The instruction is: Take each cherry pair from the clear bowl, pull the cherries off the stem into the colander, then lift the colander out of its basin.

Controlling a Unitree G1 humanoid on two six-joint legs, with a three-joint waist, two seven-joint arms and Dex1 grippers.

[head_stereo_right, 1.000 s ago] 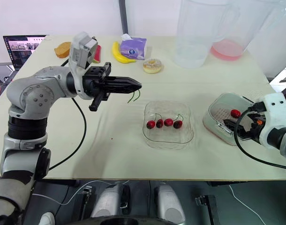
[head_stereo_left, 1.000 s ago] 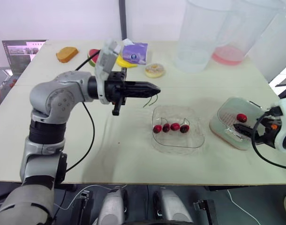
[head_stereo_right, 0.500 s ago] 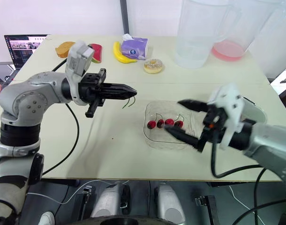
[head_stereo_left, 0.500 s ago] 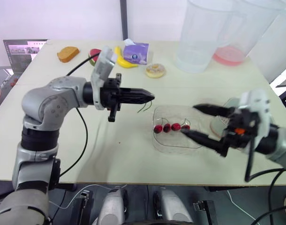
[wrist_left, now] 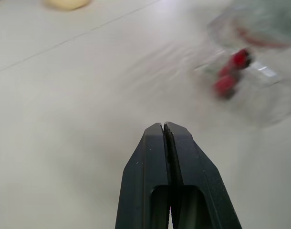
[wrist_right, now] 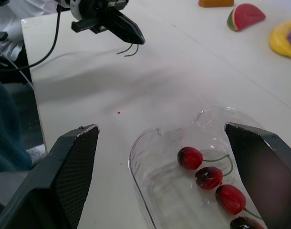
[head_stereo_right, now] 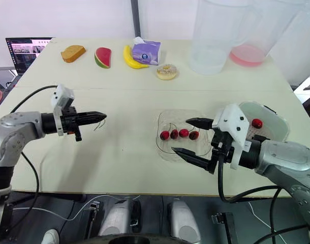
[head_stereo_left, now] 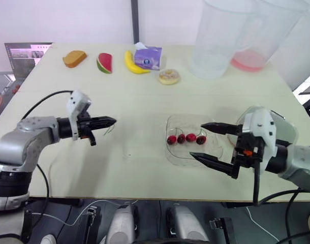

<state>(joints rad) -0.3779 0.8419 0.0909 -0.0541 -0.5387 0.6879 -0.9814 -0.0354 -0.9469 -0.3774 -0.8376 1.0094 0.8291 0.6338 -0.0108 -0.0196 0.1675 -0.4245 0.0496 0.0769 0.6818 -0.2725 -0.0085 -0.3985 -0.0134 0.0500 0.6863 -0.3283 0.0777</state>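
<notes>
On your far left, a laptop screen (head_stereo_left: 25, 53) stands beyond the worktop (head_stereo_left: 145, 101) corner. Your left tool (head_stereo_left: 112, 121) hangs over the worktop's left half, well apart from the clear bowl (head_stereo_left: 168, 152), and points right. Its fingers are pressed together, and they pinch a bare green stem (wrist_right: 128, 49) whose two thin strands droop from the tips. No cherry hangs on it.

Along the far edge you have a bread slice (head_stereo_left: 73, 58), a watermelon wedge (head_stereo_left: 103, 62), a banana (head_stereo_left: 132, 64), a purple tissue pack (head_stereo_left: 147, 57) and a doughnut (head_stereo_left: 169, 76), all well apart from the bowl.

The clear bowl sits near the middle of the worktop, a little to the right. Four cherries (head_stereo_left: 186, 138) lie in it in a row across its middle, their stems arching toward the far side.

Your right tool (head_stereo_left: 196, 141) points left with its fingers spread wide. One finger reaches over the bowl's right part, just beside the last cherry, and the other crosses the bowl's near rim. You cannot tell whether either finger touches the bowl, and nothing is gripped.

Behind that arm, at the right edge, sits the white colander (head_stereo_right: 275, 116) with one red cherry (head_stereo_right: 256, 123) inside.

At the far right stand a clear pitcher (head_stereo_left: 213, 38) and a second pitcher (head_stereo_left: 254, 46) with pink liquid at its bottom.
</notes>
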